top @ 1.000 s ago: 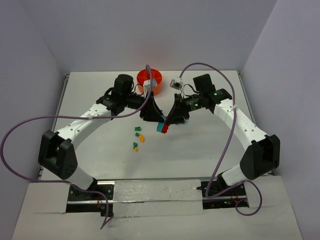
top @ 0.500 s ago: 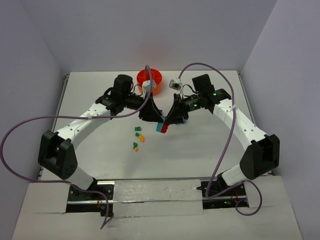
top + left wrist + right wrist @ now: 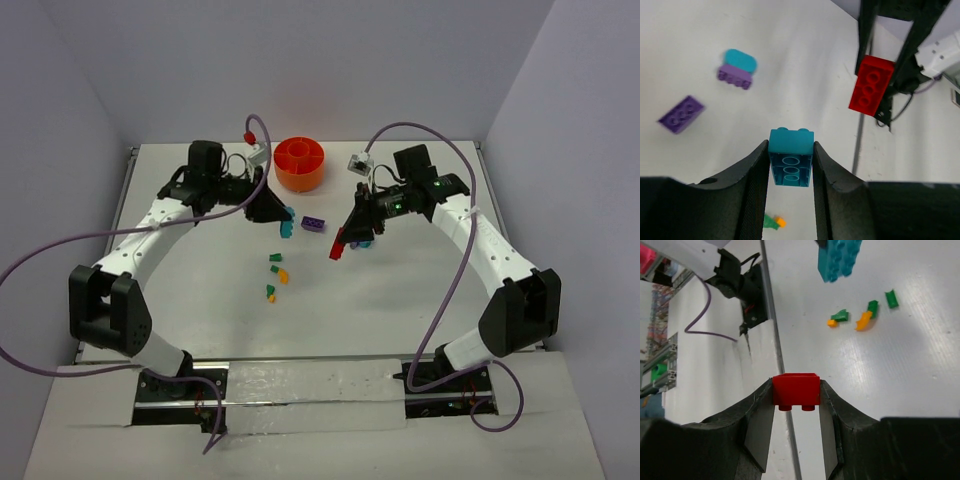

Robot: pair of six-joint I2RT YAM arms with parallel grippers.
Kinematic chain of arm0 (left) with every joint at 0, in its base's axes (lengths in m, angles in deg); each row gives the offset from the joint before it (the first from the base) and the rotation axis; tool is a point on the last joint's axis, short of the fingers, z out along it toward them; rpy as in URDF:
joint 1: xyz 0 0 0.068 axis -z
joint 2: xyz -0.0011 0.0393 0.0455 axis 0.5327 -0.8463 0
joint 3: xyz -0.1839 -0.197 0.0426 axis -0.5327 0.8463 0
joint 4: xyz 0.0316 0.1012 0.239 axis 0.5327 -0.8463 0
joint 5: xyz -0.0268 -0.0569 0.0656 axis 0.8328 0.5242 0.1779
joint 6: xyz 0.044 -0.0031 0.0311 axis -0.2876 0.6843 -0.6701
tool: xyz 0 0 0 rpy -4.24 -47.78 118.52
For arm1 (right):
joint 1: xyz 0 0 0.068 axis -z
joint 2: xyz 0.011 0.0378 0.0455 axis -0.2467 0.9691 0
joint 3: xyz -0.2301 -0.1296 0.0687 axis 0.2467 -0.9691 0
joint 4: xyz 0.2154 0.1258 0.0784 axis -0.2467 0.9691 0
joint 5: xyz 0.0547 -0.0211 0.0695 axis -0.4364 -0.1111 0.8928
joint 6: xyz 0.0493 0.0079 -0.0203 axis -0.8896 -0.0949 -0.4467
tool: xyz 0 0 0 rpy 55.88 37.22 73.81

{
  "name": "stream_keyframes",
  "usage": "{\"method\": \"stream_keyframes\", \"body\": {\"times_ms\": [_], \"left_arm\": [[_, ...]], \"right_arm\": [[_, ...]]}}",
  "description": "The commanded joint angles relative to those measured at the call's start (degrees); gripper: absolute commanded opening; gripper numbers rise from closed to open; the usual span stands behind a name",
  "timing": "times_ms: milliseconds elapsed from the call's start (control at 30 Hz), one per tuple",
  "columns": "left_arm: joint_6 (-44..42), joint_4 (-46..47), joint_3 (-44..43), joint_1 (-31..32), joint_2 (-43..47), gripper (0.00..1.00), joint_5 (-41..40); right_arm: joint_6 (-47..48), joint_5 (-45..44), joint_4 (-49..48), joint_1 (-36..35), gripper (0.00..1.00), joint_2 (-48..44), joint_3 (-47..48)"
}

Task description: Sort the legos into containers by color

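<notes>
The left hand (image 3: 790, 152) pinches a teal-blue brick (image 3: 791, 164) above the counter (image 3: 200, 290), near the orange tub (image 3: 300, 165). The right hand (image 3: 796, 390) is closed on a red brick (image 3: 796, 385). Between them is a purple brick (image 3: 314, 224); small green and orange pieces (image 3: 275, 277) lie on the counter.

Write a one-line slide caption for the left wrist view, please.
Left gripper clamps a teal brick while the right gripper, opposite, holds a red brick above the white table.
</notes>
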Motion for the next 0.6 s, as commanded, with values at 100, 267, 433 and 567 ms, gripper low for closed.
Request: {"method": "stream_keyframes", "body": {"times_ms": [100, 267, 433, 567], "left_arm": [[12.5, 12.5, -2.9, -7.6, 3.4, 0.0, -13.4], [15.1, 13.9, -6.7, -8.5, 1.4, 0.0, -23.1], [19.5, 23.7, -7.5, -8.0, -1.5, 0.02, -33.2], [19.1, 34.0, -7.7, -6.6, -5.4, 0.0, -36.8]], "right_arm": [[-19.9, -15.9, -27.2, 0.1, 0.0, -2.6, -1.6], [-26.7, -36.2, -34.7, -2.1, 0.0, 1.4, 2.9], [-27.4, -48.5, -38.2, -5.5, 0.0, 8.2, 8.1], [-28.8, -52.4, -40.5, -6.1, 0.0, 12.0, 10.1]]}}
